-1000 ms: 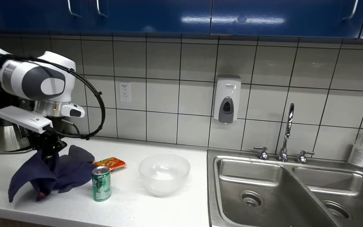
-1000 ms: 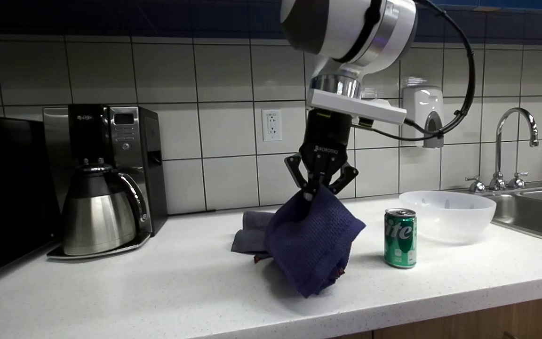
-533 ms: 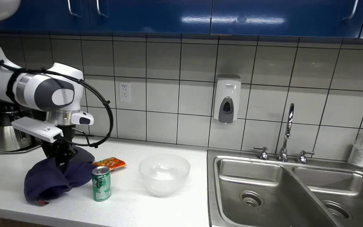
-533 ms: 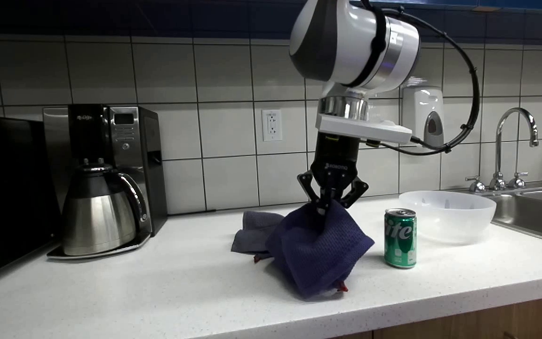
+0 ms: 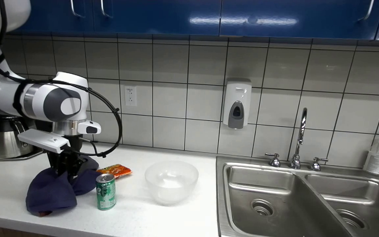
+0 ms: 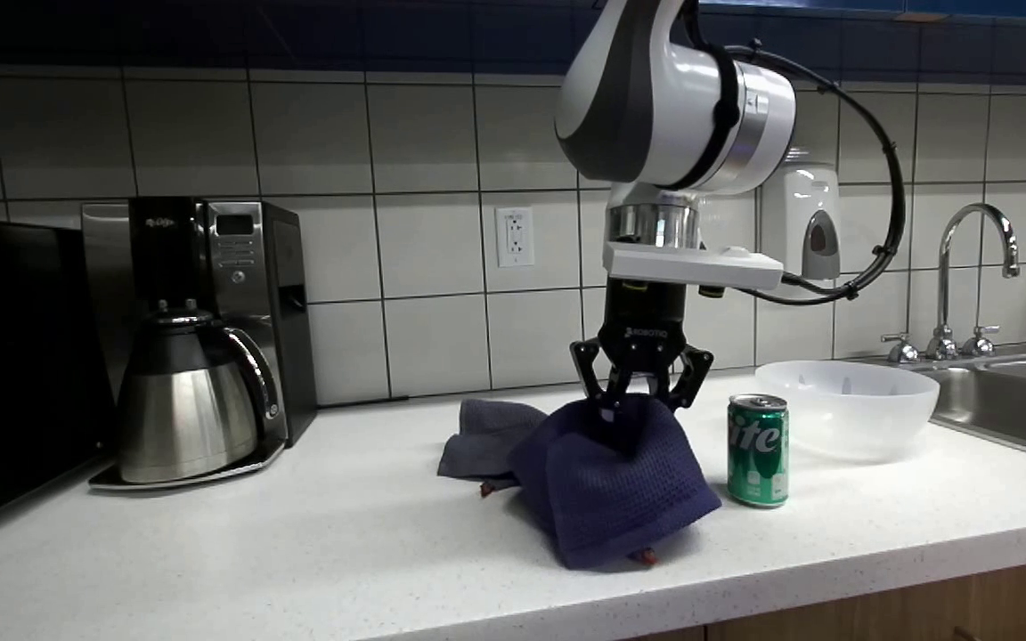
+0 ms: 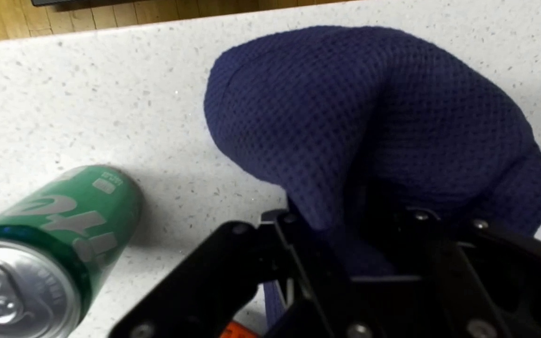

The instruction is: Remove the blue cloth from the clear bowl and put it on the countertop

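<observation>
Blue cloth (image 5: 49, 192), one, lying heaped on the desk (image 5: 137, 214) at 9 o'clock from the clear bowl (image 5: 171, 191) and well apart from it, in an exterior view. Tool (image 6: 633, 408), black, one, pointing down at 12 o'clock on the cloth in an exterior view: jaws parted part-way, tips sunk among the folds, fabric loose between them and no fold pinched as far as shows. Sundries: green can (image 5: 106, 192), upright, just beside the cloth at its 3 o'clock; orange packet (image 5: 117, 169), 1 o'clock from the can; steel sink (image 5: 220, 197), 3 o'clock from the bowl.
</observation>
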You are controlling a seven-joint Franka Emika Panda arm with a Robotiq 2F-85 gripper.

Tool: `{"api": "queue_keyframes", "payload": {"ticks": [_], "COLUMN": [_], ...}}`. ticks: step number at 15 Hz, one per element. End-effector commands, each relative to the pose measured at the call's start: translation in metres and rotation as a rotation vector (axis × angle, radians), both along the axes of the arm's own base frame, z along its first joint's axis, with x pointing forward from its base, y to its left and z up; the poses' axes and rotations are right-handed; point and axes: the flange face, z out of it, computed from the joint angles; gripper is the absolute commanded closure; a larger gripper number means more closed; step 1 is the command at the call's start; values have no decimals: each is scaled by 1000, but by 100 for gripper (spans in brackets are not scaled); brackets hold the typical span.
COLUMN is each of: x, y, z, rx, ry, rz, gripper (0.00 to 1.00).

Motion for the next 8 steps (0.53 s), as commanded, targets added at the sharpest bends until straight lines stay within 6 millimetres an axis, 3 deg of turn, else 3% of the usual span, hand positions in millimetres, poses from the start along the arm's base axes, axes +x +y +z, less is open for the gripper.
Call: {"api": "queue_keyframes", "payload": {"ticks": [1,5,8], "x": [4,4,-2], "y": [5,10,11], "z": [24,60,89], "rx": [-14,-16,-14], "ry": [-18,-35,-36], "rz": [8,47,63], "gripper": [27,1,0]}}
